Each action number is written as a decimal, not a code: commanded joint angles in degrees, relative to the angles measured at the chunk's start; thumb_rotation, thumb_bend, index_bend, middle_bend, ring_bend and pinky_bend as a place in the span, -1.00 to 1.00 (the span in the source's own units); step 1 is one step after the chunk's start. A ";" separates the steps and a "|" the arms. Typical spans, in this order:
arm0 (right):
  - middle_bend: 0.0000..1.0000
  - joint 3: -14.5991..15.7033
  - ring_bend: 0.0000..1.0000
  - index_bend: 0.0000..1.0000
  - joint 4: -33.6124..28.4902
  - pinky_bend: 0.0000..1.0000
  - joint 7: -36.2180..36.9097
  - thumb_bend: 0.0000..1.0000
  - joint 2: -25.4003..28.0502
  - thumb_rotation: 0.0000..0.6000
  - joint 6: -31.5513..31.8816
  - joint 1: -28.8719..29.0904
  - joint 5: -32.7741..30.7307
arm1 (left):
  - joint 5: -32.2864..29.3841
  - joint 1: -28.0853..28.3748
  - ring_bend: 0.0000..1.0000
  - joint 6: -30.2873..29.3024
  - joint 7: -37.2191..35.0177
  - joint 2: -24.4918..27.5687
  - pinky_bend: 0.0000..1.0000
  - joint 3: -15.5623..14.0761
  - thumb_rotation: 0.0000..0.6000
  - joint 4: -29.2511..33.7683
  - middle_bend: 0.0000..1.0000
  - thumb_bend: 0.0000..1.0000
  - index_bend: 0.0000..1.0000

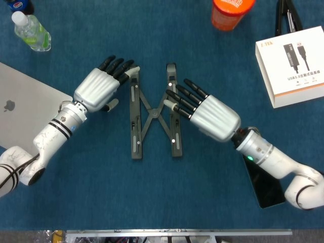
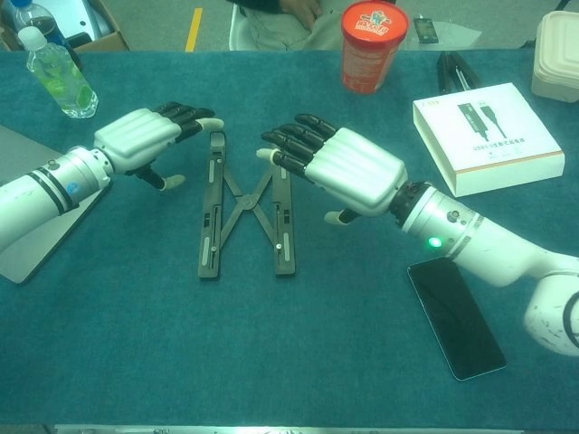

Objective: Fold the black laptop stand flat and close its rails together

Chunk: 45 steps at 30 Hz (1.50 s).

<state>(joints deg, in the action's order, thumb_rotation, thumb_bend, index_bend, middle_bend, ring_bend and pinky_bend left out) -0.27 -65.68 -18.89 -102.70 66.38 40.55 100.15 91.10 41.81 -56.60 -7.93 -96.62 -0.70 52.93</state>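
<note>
Your left hand [image 1: 100,86] lies with its fingers extended and slightly apart, holding nothing; its dark fingertips [image 1: 121,68] reach the far end of the left rail of the black folding laptop stand [image 1: 153,112], though whether they actually press on it you cannot tell from either view. Your right hand [image 1: 205,112] is likewise spread and empty, its fingers [image 1: 178,97] lying over the upper part of the right rail; contact there also cannot be confirmed. In the chest view both hands [image 2: 145,136] [image 2: 348,169] sit low over the stand [image 2: 246,206], palms down.

The stand lies flat on the blue fabric-covered table [image 1: 162,192], between your two hands, its two rails still apart and joined by the crossed struts in an X.

Around it on the table: a silver laptop [image 1: 23,109] at the left edge, a black smartphone [image 1: 264,179] lying face up by your right forearm, and a white product box printed with a cable picture [image 1: 292,65] at the right.

As for containers, a clear plastic bottle with a white cap [image 1: 30,31] stands at the far left, and an orange cup with a red lid [image 2: 370,45] stands at the far side, lid on; its contents are hidden.
</note>
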 commanded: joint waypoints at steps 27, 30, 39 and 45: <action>-1.00 0.45 -1.00 -1.00 13.55 -0.92 1.67 -1.00 -8.50 1.00 0.17 2.66 1.22 | -0.92 -1.43 -1.00 -0.96 -2.28 -1.97 -1.00 -0.72 1.00 -0.39 -1.00 -0.36 -1.00; -1.00 0.36 -1.00 -1.00 15.00 -0.92 1.74 -1.00 -9.52 1.00 0.15 3.17 1.35 | -1.00 -1.41 -1.00 -0.93 -2.33 -1.99 -1.00 -0.66 1.00 -0.42 -1.00 -0.36 -1.00; -1.00 0.04 -1.00 -1.00 18.76 -0.92 2.57 -1.00 -12.45 1.00 0.32 4.37 1.25 | -1.11 -1.72 -1.00 -0.98 -2.63 -1.93 -1.00 -0.82 1.00 -0.67 -1.00 -0.37 -1.00; -1.00 -0.13 -1.00 -1.00 19.89 -0.92 2.48 -1.00 -13.62 1.00 0.74 4.87 1.14 | -1.56 -1.92 -1.00 -0.69 -2.93 -1.55 -1.00 -0.72 1.00 -0.20 -1.00 -0.36 -1.00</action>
<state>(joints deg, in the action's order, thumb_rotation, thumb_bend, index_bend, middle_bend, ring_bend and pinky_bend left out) -0.35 -45.85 -16.38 -116.26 67.06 45.38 101.31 89.55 39.90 -57.29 -10.86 -98.18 -1.42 52.74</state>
